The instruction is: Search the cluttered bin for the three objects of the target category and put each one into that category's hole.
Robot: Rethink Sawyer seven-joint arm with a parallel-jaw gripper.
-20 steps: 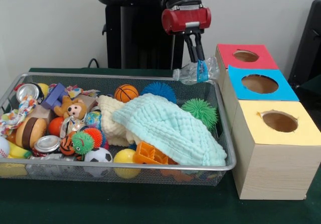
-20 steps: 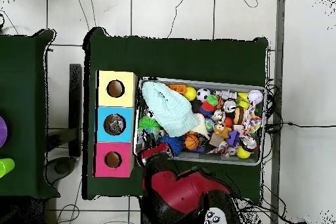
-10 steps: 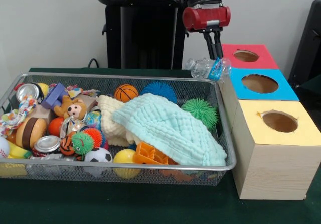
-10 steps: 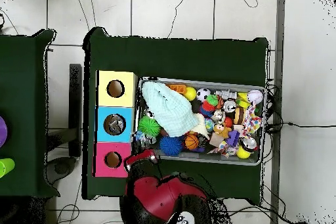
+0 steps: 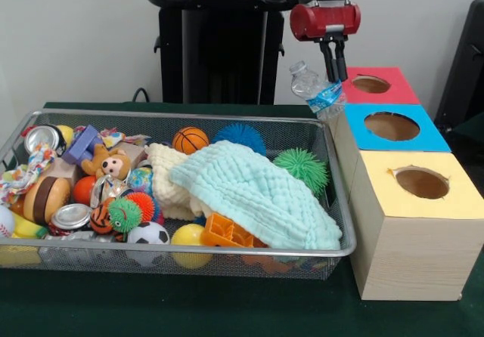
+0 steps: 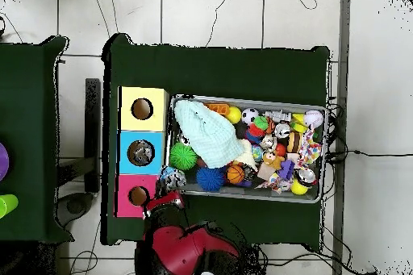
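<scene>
My gripper [image 5: 336, 78] is shut on a crumpled clear plastic bottle with a blue label [image 5: 316, 89]. It holds the bottle in the air at the far right corner of the wire mesh bin [image 5: 339, 201], next to the red-topped box. In the overhead view the gripper [image 6: 167, 197] and the bottle [image 6: 171, 178] sit between the bin [image 6: 242, 101] and the red box. The blue-topped hole [image 5: 391, 126] lies to the right of the bottle; from above the hole [image 6: 140, 153] shows something inside. Another clear plastic lump shows in the bin.
The bin holds a mint cloth [image 5: 257, 193], a cream cloth, spiky rubber balls [image 5: 301, 166], small sport balls, silver cans [image 5: 70, 216], a plush monkey and other toys. The red-topped hole [image 5: 370, 84] and the yellow-topped hole [image 5: 421, 182] flank the blue one.
My gripper has moved right with the bottle, from over the bin's far corner to beside the red-topped box. The bottle has tilted from lying flat to cap-up.
</scene>
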